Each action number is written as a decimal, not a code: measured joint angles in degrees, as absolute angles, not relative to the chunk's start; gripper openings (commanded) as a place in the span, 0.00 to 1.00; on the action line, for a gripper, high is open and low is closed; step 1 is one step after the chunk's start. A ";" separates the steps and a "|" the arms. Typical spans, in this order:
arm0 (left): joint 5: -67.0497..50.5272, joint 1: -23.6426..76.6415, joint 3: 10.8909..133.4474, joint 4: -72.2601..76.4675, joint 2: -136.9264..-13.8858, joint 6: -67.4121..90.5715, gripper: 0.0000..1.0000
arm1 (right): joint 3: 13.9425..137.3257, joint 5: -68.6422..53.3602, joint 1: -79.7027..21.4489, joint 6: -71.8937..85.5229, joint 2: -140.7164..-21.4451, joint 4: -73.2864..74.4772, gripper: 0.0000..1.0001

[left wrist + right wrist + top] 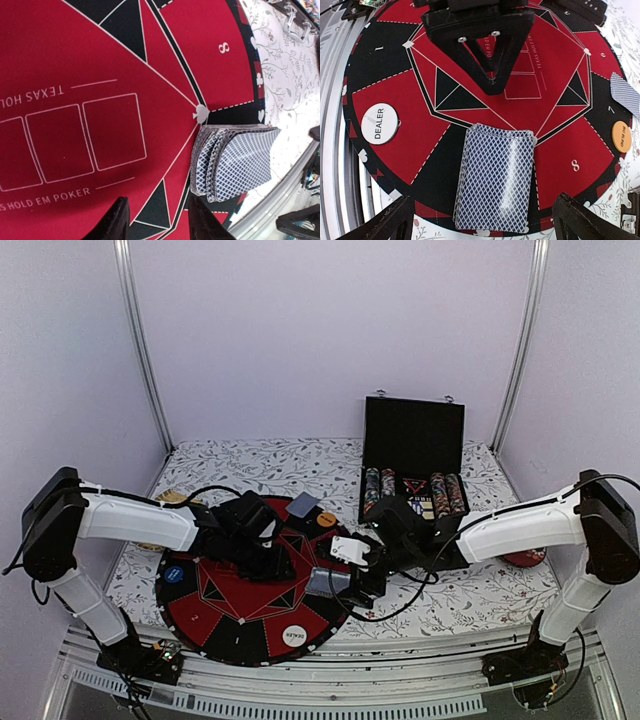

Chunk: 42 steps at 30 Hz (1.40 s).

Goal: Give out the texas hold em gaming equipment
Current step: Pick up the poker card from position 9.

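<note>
A deck of blue-backed playing cards (495, 182) lies face down at the rim of the round red and black poker mat (445, 55). My right gripper (487, 225) hangs just over the deck, open wide, one finger on each side and not touching it. From above, the deck (326, 583) sits by the right gripper (350, 580). My left gripper (160, 220) is open and empty above the mat's middle, with the deck (235, 162) off to its right. On the mat lie a white DEALER disc (380, 123), an orange disc (621, 136), a single card (626, 93) and a blue disc (175, 574).
An open black case (413, 440) holding rows of chips stands behind the mat on the floral tablecloth (240, 465). A red object (525, 558) lies under the right arm. Cables trail near the right gripper. The table's metal front edge runs just past the mat.
</note>
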<state>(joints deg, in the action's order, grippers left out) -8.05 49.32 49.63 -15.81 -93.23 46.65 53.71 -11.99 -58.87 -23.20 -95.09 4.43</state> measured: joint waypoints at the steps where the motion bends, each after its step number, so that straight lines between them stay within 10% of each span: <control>1: -8.08 49.32 49.58 -15.79 -93.23 46.63 0.43 | 53.71 -12.36 -58.87 -23.42 -95.55 4.14 0.99; 18: -8.32 49.32 49.21 -15.88 -93.23 46.52 0.42 | 54.04 -12.43 -58.41 -25.36 -102.63 1.87 1.00; 42: -8.29 49.32 48.99 -15.99 -92.82 46.50 0.43 | 59.77 -14.28 -57.67 -23.70 -109.25 6.17 0.70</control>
<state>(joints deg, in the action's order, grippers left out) -8.29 49.32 48.99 -15.99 -92.82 46.50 59.77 -14.28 -57.67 -23.70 -109.25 6.17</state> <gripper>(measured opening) 0.426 0.774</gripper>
